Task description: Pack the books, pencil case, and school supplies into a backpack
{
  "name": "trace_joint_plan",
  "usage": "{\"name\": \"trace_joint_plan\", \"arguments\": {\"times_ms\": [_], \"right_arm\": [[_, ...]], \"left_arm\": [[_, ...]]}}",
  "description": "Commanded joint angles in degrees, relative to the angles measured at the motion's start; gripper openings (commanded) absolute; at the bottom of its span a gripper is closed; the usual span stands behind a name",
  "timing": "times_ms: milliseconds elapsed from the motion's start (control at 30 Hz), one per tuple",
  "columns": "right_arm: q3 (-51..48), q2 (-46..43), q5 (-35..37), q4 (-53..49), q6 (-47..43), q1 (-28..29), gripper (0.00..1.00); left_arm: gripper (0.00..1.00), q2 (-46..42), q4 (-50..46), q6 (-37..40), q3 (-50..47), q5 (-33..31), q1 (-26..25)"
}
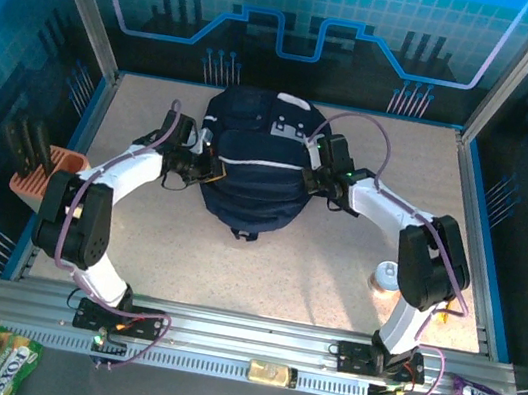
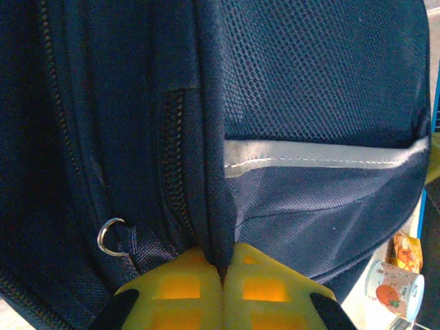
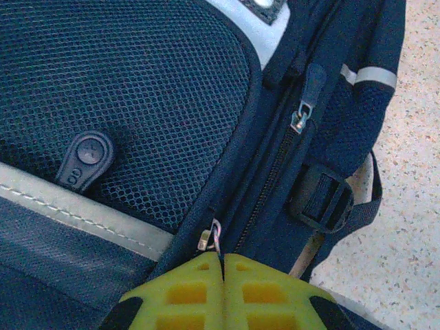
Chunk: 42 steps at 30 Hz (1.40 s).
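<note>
Navy backpack [image 1: 253, 170] laid flat on worktop [image 1: 331, 280], toward far edge, flanked by both arms. Left claw [image 2: 221, 269] clenched: fabric ridge of backpack beside zip is pinched between yellow fingers [image 2: 179, 292], near pale stripe [image 2: 323, 155]. Right claw [image 3: 221, 260] clenched on metal zipper pull [image 3: 213, 237] at backpack's side seam. Second pull [image 3: 302, 113] seen higher up, untouched. Side buckle [image 3: 322, 199] lies just right of claw.

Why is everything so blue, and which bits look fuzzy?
Top view: blue light colours the walls, and the arms throw soft shadows on the pale table. Left wrist view: the yellow fingers are blurry, the backpack sharp, its stripe shiny. Right wrist view: fingers soft, mesh crisp.
</note>
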Motion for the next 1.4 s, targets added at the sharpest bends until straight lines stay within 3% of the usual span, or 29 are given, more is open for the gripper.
{"name": "trace_joint_plan", "arguments": {"times_ms": [0,233,567,600,633,700,767,867,1000,1033,1167,1267,1367], "right_arm": [[4.29,2.38,2.24,1.80,2.45,-2.85,0.00],[-1.76,-2.56,4.89,1.81,8.65,-4.42,0.00],[-15.89,-13.69,5.45,2.62,15.04,-10.65,0.00],[-16.16,-14.38,4.80,2.72,14.80,-10.96,0.00],[-16.17,-15.06,4.43,2.39,14.68,-11.24,0.09],[-15.61,-17.00,4.50,0.84,14.85,-11.48,0.36],[-15.81,-20.05,4.97,0.38,15.58,-11.47,0.56],[-18.16,-25.43,6.76,3.07,16.31,-11.51,0.75],[-23.45,-32.01,12.27,8.09,16.41,-12.31,0.99],[-25.18,-33.33,14.17,9.94,15.86,-12.58,1.00],[-32.12,-36.76,21.96,17.44,13.94,-13.47,1.00],[-40.54,-38.51,25.82,29.51,9.86,-13.70,1.00],[-43.79,-39.01,28.33,28.98,11.25,-14.34,1.00]], "left_arm": [[0.00,0.77,-5.10,6.14,1.56,1.83,0.79],[0.00,0.99,-3.16,5.87,1.47,3.97,-0.32],[0.00,5.04,-5.31,7.06,5.98,0.71,-8.12],[0.04,5.12,-5.36,6.61,6.41,0.17,-8.22],[0.13,4.78,-5.21,5.94,6.65,-0.34,-8.24],[0.35,3.16,-4.63,4.87,6.88,-1.92,-8.23],[0.47,-0.01,-3.39,4.01,6.37,-4.32,-8.22],[0.65,-5.84,-0.78,2.87,3.89,-11.05,-8.22],[0.94,-15.01,4.77,2.53,-3.52,-26.78,-8.05],[0.99,-17.20,6.48,2.66,-5.97,-31.32,-8.05],[0.99,-23.56,13.68,4.75,-16.09,-47.95,-8.01],[0.99,-26.50,21.80,9.98,-23.77,-52.97,-7.79],[0.99,-28.19,29.56,13.37,-30.46,-57.37,-7.44]]}}
